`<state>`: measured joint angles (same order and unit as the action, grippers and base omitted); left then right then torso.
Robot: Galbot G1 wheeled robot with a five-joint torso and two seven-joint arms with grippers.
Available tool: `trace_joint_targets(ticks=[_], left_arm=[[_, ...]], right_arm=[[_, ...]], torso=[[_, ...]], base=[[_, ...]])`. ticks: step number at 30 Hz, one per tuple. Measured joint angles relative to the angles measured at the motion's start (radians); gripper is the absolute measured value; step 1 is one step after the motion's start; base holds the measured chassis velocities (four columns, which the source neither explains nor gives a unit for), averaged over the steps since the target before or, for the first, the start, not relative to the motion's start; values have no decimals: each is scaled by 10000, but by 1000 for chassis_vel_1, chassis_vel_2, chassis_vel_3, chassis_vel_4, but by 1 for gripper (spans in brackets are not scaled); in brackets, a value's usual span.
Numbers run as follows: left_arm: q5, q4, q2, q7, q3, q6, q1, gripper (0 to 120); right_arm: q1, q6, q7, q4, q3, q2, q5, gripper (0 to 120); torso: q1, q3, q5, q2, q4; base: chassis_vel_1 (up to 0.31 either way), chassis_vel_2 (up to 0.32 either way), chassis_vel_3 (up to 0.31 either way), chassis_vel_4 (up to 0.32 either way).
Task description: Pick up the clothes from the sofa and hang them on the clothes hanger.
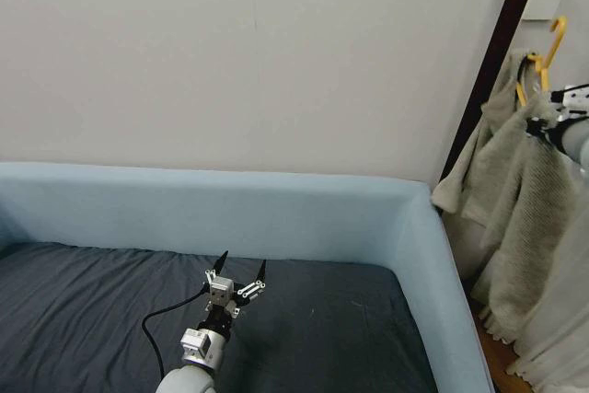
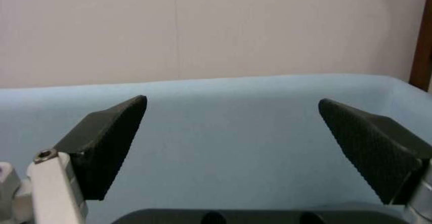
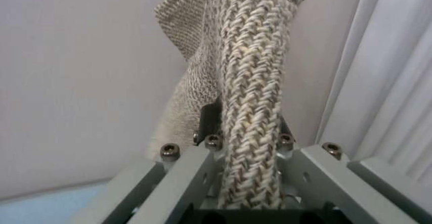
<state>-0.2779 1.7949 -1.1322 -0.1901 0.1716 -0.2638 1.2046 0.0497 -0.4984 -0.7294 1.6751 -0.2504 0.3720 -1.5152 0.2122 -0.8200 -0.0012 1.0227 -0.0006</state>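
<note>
A beige knitted garment (image 1: 515,200) hangs at the far right beside a dark wooden rack post (image 1: 497,52), with a yellow hanger (image 1: 543,57) at its top. My right gripper (image 1: 543,121) is raised at the right edge and shut on the garment's thick knit (image 3: 250,97), which runs up between its fingers (image 3: 208,123). My left gripper (image 1: 241,275) hovers low over the sofa's dark seat (image 1: 92,310); its black fingertips (image 2: 108,143) are spread wide, open, with nothing between them, facing the light blue backrest (image 2: 229,133).
The light blue sofa (image 1: 230,209) has a raised back and a right arm rest (image 1: 451,292). A plain white wall (image 1: 239,52) rises behind it. Pale curtains (image 1: 552,338) hang at the lower right, over a strip of wooden floor.
</note>
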Motion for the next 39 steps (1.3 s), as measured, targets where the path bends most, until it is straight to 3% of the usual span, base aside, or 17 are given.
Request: trace_joint_targets(ticks=[2, 5, 6, 11, 25, 27, 32, 39], left_arm=[[0, 39, 26, -25, 43, 4, 26, 100], [-12, 86, 140, -183, 238, -2, 124, 100], [-12, 86, 140, -183, 238, -2, 124, 100], [4, 57, -25, -321, 243, -40, 150, 100], [100, 58, -80, -518, 253, -51, 123, 100], [130, 61, -112, -610, 276, -53, 131, 100], [133, 26, -111, -739, 295, -57, 121, 100], [134, -1, -147, -813, 317, -62, 103, 100]], right_arm=[[644, 6, -275, -210, -478, 376, 120, 3], [2672, -64, -1011, -1344, -2197, 1408, 266, 3], [2672, -64, -1011, -1344, -2197, 1408, 266, 3], [5246, -360, -1696, -3490, -4154, 2829, 115, 3], [6481, -588, -2344, -6059, -4649, 4277, -379, 3], [6486, -695, -2563, -7220, -4233, 5133, -669, 3], [6511, -755, -2674, -7944, -3817, 5696, -871, 3], [6206, -755, -2721, -7710, -3545, 5742, -852, 3]], torso=[[0, 3, -11, 0, 1], [0, 3, 5, 1, -6], [0, 3, 5, 1, -6], [-1, 4, 2, 0, -7], [-1, 4, 4, 0, -9], [-1, 3, 3, 0, -2], [-1, 4, 1, 1, -6], [-2, 6, 0, 1, -10]], base=[[0, 0, 0, 0], [0, 0, 0, 0], [0, 0, 0, 0], [0, 0, 0, 0], [0, 0, 0, 0], [0, 0, 0, 0], [0, 0, 0, 0], [0, 0, 0, 0]])
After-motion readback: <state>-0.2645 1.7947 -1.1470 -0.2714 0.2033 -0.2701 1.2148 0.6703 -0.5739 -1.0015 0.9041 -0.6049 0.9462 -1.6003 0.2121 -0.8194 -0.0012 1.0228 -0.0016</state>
